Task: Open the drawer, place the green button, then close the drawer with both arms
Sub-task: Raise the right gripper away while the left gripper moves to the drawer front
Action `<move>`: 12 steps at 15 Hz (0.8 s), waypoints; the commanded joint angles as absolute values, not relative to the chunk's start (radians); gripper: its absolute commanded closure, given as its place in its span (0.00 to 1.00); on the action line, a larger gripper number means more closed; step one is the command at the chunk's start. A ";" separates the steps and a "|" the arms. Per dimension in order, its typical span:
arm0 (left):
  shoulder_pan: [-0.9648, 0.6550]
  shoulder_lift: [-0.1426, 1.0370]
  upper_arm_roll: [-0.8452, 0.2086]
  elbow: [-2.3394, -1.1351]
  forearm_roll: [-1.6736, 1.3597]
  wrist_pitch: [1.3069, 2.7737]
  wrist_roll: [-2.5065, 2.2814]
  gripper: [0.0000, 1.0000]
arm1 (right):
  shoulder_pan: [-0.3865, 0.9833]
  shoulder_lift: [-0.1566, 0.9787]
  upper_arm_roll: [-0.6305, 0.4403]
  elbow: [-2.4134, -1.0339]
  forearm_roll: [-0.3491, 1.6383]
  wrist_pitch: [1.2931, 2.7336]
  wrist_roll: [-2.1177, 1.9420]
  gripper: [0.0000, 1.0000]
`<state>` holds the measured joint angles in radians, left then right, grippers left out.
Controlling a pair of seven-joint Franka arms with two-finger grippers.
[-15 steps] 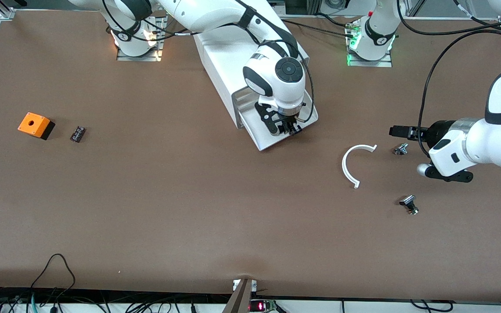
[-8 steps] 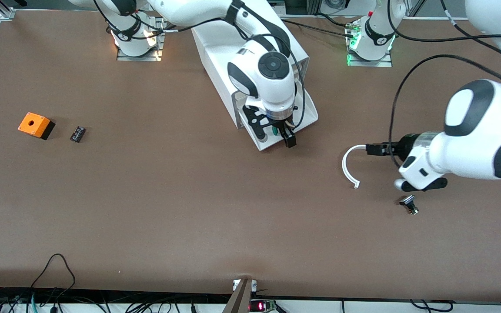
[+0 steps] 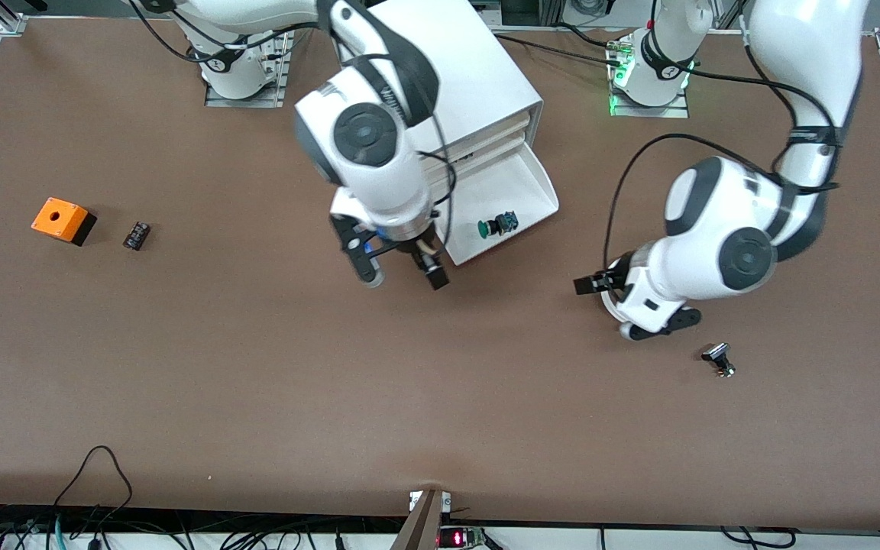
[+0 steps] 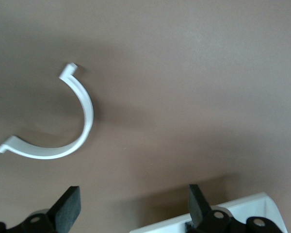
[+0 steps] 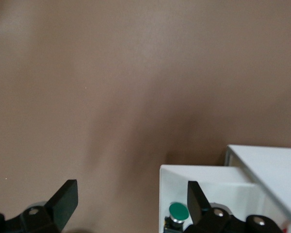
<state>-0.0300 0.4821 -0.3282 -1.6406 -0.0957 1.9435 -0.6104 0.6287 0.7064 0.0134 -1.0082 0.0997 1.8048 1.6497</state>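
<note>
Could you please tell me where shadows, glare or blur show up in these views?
Front view: glare on the lit base of the right arm. Left wrist view: the white curved plastic strip looks soft, with a shadow beside it. Right wrist view: a shadow beside the shallow white drawer.

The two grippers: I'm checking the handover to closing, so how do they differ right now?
The right gripper hangs over bare table beside the open drawer, the button lying inside it. The left gripper is over the white curved piece, toward the left arm's end. Both are open and hold nothing.
</note>
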 commanded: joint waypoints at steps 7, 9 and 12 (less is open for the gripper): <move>-0.205 0.413 -0.327 -2.064 -0.066 2.532 -0.906 0.07 | 0.414 0.606 0.020 -1.029 0.146 1.605 1.004 0.00; -0.224 0.411 -0.330 -2.085 -0.066 2.560 -0.940 0.06 | 0.414 0.592 -0.014 -1.041 0.101 1.577 0.878 0.00; -0.245 0.400 -0.331 -2.103 -0.066 2.554 -0.942 0.04 | 0.411 0.562 -0.066 -1.080 0.100 1.554 0.734 0.00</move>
